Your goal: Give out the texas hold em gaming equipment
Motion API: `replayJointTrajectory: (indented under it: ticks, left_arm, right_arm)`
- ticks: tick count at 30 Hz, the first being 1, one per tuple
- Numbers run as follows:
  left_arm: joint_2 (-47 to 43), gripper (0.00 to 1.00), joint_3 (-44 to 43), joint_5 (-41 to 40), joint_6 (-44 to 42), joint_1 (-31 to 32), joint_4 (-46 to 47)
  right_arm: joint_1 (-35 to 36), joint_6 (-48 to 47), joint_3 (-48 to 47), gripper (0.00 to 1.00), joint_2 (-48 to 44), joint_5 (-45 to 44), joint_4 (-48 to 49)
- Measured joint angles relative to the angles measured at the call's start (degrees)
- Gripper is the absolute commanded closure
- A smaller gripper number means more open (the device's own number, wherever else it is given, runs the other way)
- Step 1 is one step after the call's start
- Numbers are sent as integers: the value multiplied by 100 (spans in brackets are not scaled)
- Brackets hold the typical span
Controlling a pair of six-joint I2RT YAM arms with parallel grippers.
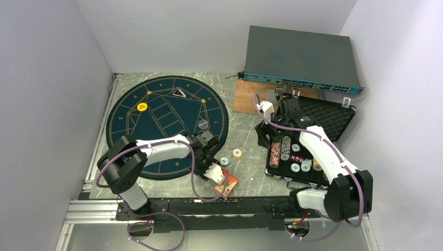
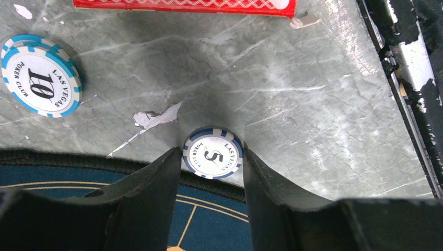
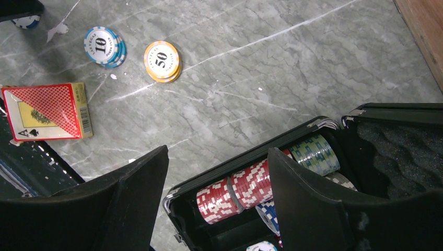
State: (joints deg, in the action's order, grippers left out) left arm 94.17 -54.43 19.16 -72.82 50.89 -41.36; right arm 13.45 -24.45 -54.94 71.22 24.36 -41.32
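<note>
A blue-rimmed "5" poker chip (image 2: 212, 155) lies on the table at the edge of the navy mat (image 2: 209, 217). My left gripper (image 2: 212, 150) is closing on it, one finger at each side. A light-blue "10" chip stack (image 2: 41, 82) (image 1: 224, 161), a yellow "50" chip stack (image 3: 162, 60) (image 1: 237, 153) and a red-backed card box (image 3: 47, 111) (image 1: 228, 183) lie on the table nearby. My right gripper (image 3: 218, 149) (image 1: 271, 140) hangs open over the left rim of the black case (image 3: 251, 156), above rows of red chips (image 3: 240, 191). Nothing is between its fingers.
A yellow disc (image 1: 141, 107) and a greyish disc (image 1: 202, 124) sit on the mat (image 1: 130, 125). The case's foam lid (image 1: 326, 116) lies open at the right. A grey device (image 1: 300, 57) and a wooden board (image 1: 248, 97) stand behind. A metal rail (image 2: 412, 78) runs along the near edge.
</note>
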Motion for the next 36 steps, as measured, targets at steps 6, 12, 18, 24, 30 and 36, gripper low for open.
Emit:
replayJointTrajectory:
  ticks: [6, 12, 18, 24, 30, 36]
  left_arm:
    - [-31, 62, 44, -61, 0, 63, 22]
    - [-72, 68, 48, -107, 31, 101, 26]
    - [-72, 71, -52, -122, 46, 81, -142]
    - [-20, 71, -726, -92, 39, -295, -616]
    - [442, 71, -1585, -79, -17, -901, -728]
    - [1233, 71, -2387, -81, -81, -1432, -719]
  right_arm:
    - [-9, 0, 13, 28, 0, 7, 48]
    - [-20, 0, 35, 29, 0, 4, 74]
    - [-24, 0, 37, 29, 2, 4, 83]
    - [-24, 0, 37, 29, 2, 7, 90]
    - [-24, -2, 37, 29, 11, 7, 90]
    - [-24, -2, 37, 29, 42, 4, 92]
